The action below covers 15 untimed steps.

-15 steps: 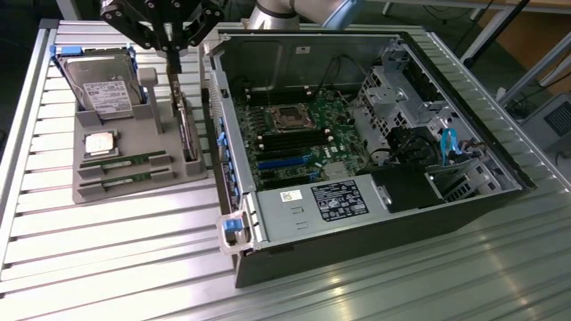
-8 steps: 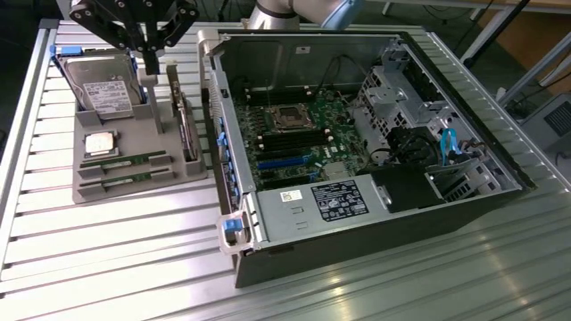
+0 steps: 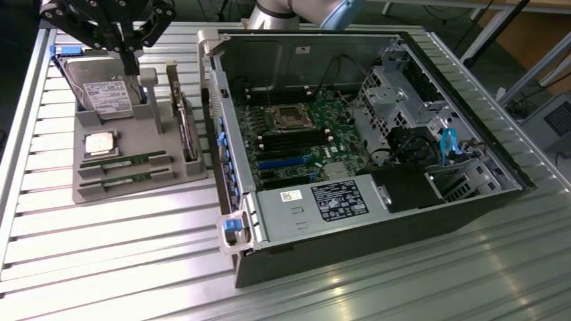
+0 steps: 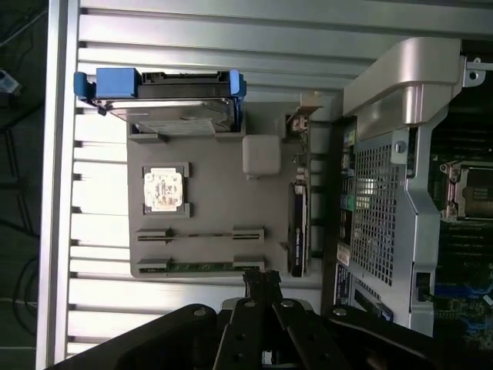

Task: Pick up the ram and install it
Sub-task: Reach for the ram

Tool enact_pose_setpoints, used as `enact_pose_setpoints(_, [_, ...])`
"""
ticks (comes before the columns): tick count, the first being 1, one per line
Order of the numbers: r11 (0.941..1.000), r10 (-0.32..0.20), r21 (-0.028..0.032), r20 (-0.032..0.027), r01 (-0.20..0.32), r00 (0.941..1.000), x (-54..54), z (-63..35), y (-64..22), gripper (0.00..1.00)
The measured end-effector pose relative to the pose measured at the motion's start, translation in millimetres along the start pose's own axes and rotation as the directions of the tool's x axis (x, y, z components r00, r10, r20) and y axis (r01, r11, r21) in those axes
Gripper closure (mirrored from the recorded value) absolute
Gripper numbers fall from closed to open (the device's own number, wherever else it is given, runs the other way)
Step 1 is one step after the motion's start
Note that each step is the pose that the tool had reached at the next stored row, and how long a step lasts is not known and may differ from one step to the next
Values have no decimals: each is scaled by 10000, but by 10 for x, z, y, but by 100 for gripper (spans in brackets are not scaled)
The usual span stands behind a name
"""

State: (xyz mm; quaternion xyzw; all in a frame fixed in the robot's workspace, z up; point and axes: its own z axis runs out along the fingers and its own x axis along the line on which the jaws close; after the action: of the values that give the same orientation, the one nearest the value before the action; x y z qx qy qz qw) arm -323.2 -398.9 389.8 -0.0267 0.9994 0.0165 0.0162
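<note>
Two rams lie in slots at the near end of the grey holder tray [image 3: 134, 197]: one green stick [image 3: 125, 161] and a second [image 3: 125, 179] beside it. The wrist view looks down on their edges [image 4: 200, 233] [image 4: 202, 267]. My gripper [image 3: 131, 69] hangs well above the tray, over its ram end, at the exterior view's upper left. Its fingers look shut, with nothing between them. In the wrist view my gripper [image 4: 262, 276] sits just off the tray's edge nearest the rams. The open computer case [image 3: 267, 47] shows the motherboard's black memory slots [image 3: 285, 142].
The tray also holds a hard drive [image 3: 105, 93] with blue rails, a square silver processor [image 3: 100, 144] and an upright expansion card [image 3: 183, 120] next to the case wall. A power supply [image 3: 335, 200] and drive cages [image 3: 402, 93] fill the case. Everything rests on a ribbed metal table [image 3: 107, 254].
</note>
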Motion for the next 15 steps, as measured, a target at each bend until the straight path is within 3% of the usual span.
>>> enact_pose_setpoints(10, [10000, 0, 0, 0, 0, 10000, 302, -9, 16, 90])
enact_pose_setpoints(15, [10000, 0, -1, 0, 0, 10000, 349, -12, 6, 90])
